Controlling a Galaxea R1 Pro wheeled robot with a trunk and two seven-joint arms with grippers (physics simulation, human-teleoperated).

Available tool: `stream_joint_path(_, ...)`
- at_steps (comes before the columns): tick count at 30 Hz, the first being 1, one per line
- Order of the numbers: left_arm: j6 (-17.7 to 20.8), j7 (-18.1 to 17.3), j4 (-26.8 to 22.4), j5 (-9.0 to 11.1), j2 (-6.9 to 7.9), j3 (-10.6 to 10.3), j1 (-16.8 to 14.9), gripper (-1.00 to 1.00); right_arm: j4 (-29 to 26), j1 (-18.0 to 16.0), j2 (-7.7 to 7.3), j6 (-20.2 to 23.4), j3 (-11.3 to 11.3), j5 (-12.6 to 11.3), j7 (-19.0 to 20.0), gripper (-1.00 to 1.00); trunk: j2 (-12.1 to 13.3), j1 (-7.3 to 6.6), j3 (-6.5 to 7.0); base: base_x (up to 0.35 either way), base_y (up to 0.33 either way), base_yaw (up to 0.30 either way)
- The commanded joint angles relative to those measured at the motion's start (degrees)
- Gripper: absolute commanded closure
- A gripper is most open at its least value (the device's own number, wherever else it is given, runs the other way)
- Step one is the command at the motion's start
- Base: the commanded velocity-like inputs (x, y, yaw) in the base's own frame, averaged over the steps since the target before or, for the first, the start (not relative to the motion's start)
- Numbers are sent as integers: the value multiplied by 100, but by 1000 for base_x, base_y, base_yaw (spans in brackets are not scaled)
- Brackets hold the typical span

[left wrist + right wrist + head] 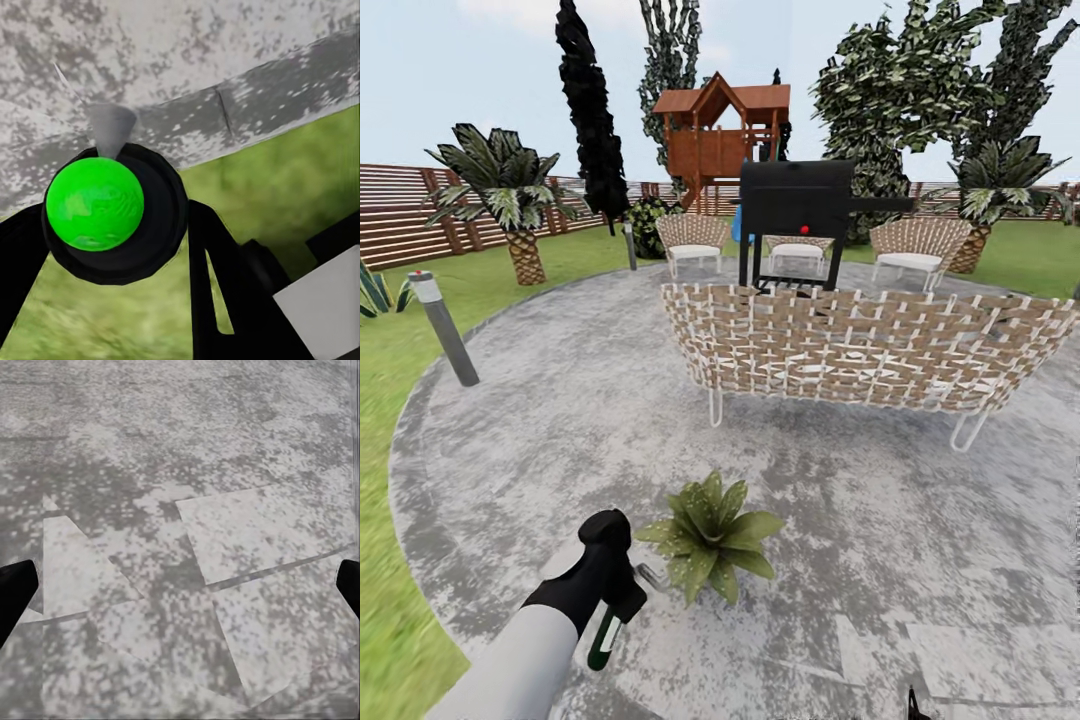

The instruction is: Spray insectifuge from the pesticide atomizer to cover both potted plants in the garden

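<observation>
The pesticide atomizer (607, 625) is already picked up: it is clamped in the left gripper (615, 590), whose fingers (217, 292) are pressed against its dark body, with the nozzle aimed at the potted plant (708, 537) just beside it on the stone patio (880, 520). Whitish specks of insectifuge (682, 568) are seen on some leaves, so spraying is judged begun but not complete. The right gripper (180, 585) is held spread and empty over the paving.
</observation>
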Motion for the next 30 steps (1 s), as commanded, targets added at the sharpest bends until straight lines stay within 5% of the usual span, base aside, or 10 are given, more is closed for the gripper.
stream_joint_path(1, 32, -58, -8, -52, 2, -19, -4, 100, 6, -5, -1, -21, 17, -20, -11, -100, -2, -1, -5, 0, 301, -286)
stream_joint_path(6, 38, -172, -4, -46, -34, -41, -267, 100, 6, -5, -1, -21, 17, -20, -11, -100, -2, -1, -5, 0, 125, -97)
stream_joint_path(9, 20, -884, 68, -80, -47, -82, -877, 100, 6, -5, -1, -21, 17, -20, -11, -100, -2, -1, -5, 0, 10, -7)
stream_joint_path(10, 19, -1353, 91, -126, -64, -274, -1185, 100, 6, -5, -1, -21, 14, -20, -11, -100, -2, -1, -5, 0, 0, 0)
stream_joint_path(13, 55, -1619, 91, -127, -89, -912, -1341, 100, -1, -4, -1, -22, 11, -20, -11, -100, -2, -1, -5, 0, 0, -3)
stream_joint_path(14, 66, -2027, 89, -141, -84, -1207, -1444, 100, -3, -5, -1, -21, 16, -20, -11, -100, -2, -1, -5, 0, 0, -217)
stream_joint_path(15, 66, -2126, 89, -145, -80, -1247, -1461, 100, -3, -5, -1, -21, 16, -20, -11, -100, -2, -1, -5, 0, 0, -258)
stream_joint_path(27, 37, -2379, 110, -136, -100, -1498, -1498, 100, -3, -5, -1, -21, 17, -20, -11, -100, -2, -1, -5, 0, 0, -296)
stream_joint_path(30, 45, -2379, 118, -140, -103, -1793, -1565, 100, -1, -5, -1, -21, 17, -20, -11, -100, -2, -1, -5, 0, 0, -300)
